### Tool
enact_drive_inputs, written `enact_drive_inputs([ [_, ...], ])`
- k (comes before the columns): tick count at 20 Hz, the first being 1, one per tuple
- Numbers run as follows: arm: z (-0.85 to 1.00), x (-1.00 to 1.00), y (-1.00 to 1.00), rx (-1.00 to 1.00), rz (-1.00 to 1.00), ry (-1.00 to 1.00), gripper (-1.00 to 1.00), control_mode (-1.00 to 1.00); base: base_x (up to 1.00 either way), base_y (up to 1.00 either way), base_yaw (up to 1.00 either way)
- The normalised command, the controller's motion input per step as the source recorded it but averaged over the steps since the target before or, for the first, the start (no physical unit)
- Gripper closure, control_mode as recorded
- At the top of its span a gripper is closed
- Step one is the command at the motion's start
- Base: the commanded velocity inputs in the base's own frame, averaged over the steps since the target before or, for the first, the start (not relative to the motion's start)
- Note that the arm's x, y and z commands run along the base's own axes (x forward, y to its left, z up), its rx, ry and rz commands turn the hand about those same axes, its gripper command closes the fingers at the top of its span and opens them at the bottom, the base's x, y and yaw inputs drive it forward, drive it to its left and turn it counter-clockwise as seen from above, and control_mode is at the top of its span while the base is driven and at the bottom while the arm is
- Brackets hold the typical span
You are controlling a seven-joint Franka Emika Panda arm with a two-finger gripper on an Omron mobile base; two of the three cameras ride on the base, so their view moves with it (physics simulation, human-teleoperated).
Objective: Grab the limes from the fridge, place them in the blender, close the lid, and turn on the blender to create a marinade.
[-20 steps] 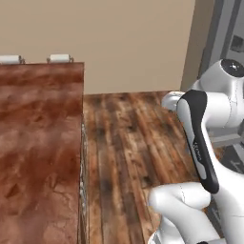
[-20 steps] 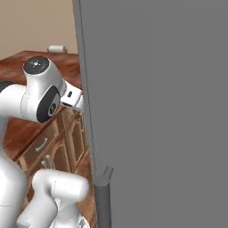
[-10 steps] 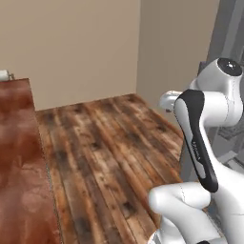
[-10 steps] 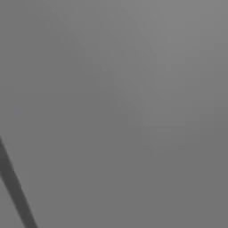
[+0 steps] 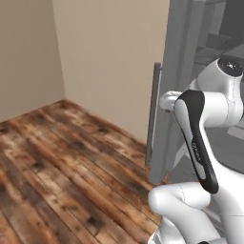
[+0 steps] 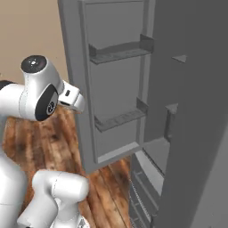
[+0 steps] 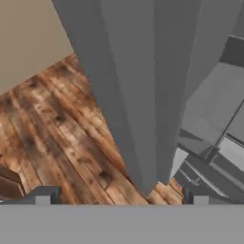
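Observation:
The grey fridge (image 6: pixel 156 151) stands open, its door (image 6: pixel 116 84) swung out to the left with two door shelves (image 6: pixel 120 50) on its inner side. In the left base view I see the door's edge (image 5: pixel 171 95) and its long bar handle (image 5: pixel 153 112). My gripper (image 7: pixel 119 198) is open and holds nothing; it looks down along the door's edge (image 7: pixel 143 95), with one fingertip on each side of it. Grey shelves and drawers (image 7: pixel 214 162) show inside the fridge. The limes, the blender and the lid are out of view.
A wooden floor (image 5: pixel 62 167) spreads to the left of the fridge, bounded by beige walls (image 5: pixel 105 57). A large grey panel (image 6: pixel 200 156) of the fridge rises close on the right. Low drawers (image 6: pixel 144 191) sit at the fridge's bottom.
The whole picture has shifted: the base has turned, so the brown counter has left the left base view and the fridge's open door and inside now show.

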Motion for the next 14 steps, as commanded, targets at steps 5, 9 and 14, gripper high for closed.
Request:
enact_drive_inputs([
  [5,0.00,0.00,0.00,0.00,0.00,0.00,-1.00,1.00,0.00,0.16,-0.65],
  [9,0.00,0.00,0.00,0.00,0.00,0.00,-1.00,1.00,0.00,0.16,-0.65],
  [14,0.00,0.00,0.00,0.00,0.00,0.00,-1.00,1.00,0.06,0.03,-0.62],
])
